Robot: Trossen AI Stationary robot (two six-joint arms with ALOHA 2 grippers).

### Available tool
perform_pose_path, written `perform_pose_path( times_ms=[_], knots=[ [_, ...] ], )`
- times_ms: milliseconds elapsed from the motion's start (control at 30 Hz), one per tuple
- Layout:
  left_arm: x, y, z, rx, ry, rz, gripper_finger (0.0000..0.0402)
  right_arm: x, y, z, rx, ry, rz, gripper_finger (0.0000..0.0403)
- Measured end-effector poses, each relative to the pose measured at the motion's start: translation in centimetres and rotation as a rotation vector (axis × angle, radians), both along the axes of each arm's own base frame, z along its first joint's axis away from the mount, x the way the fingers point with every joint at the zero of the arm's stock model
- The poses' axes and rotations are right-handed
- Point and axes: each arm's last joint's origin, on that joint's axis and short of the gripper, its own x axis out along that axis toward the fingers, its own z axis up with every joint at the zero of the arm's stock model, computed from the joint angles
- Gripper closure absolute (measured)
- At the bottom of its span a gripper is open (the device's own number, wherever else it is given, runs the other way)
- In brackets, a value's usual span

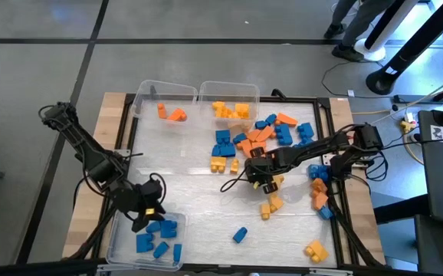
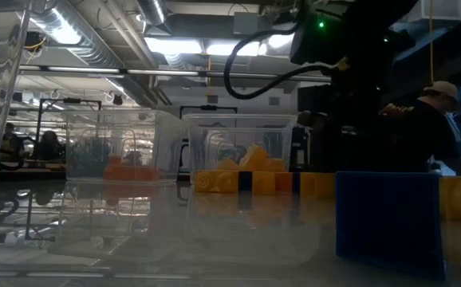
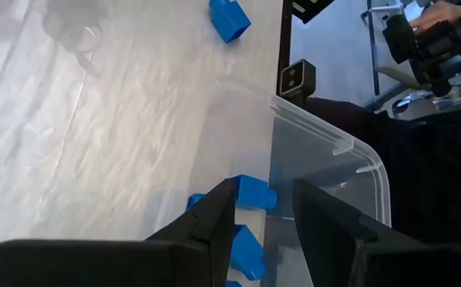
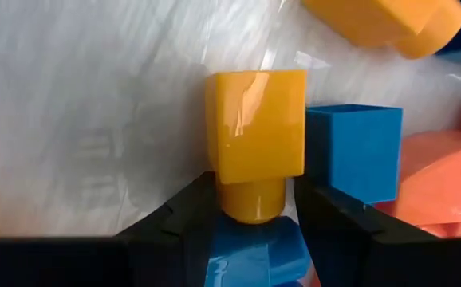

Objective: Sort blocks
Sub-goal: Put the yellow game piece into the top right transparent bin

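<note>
Right gripper (image 4: 250,211) part open around yellow block (image 4: 256,139) mid-table, beside blue block (image 4: 354,151); left gripper (image 3: 262,215) parted, empty, over bin (image 1: 122,238) w/ blue blocks (image 1: 158,238).

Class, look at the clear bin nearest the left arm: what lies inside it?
Inside the clear bin lie several blue blocks only. The left gripper hangs over its upper edge with nothing between its fingers, hiding that corner.

Loose blocks (image 1: 266,135) right of centre, three bins (image 1: 146,238) leftward, some inside
</note>
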Motion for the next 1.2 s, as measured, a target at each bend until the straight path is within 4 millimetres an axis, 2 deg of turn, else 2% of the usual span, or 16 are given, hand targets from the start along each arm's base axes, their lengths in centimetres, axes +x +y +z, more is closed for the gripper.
perform_pose_path(
  times_ms=[300, 567, 700, 800, 900, 1000, 1200],
  knots=[
    [0.3, 0.4, 0.0, 0.017, -0.009, 0.006, 0.0285, 0.4, 0.1, -1.7, 0.001, 0.057, 0.003, 0.0234],
    [0.4, 0.4, 0.0, 0.058, -0.031, -0.024, 0.0285, 0.4, 0.1, -1.8, 0.010, 0.060, 0.006, 0.0290],
    [0.4, 0.5, 0.0, 0.098, -0.055, -0.028, 0.0285, 0.4, 0.2, -1.8, 0.014, 0.059, 0.008, 0.0290],
    [0.4, 0.5, 0.0, 0.116, -0.066, -0.031, 0.0285, 0.4, 0.2, -1.8, 0.022, 0.061, 0.009, 0.0273],
    [0.4, 0.5, 0.0, 0.118, -0.066, -0.032, 0.0285, 0.7, 0.3, -1.4, 0.045, 0.066, 0.003, 0.0264],
    [0.4, 0.5, 0.0, 0.118, -0.066, -0.033, 0.0285, 1.3, 0.3, -0.7, 0.047, 0.065, 0.005, 0.0274],
    [0.5, 0.6, 0.1, 0.188, -0.106, -0.040, 0.0285, 3.4, 0.6, 1.9, 0.050, -0.037, 0.069, 0.0284]
  ],
)
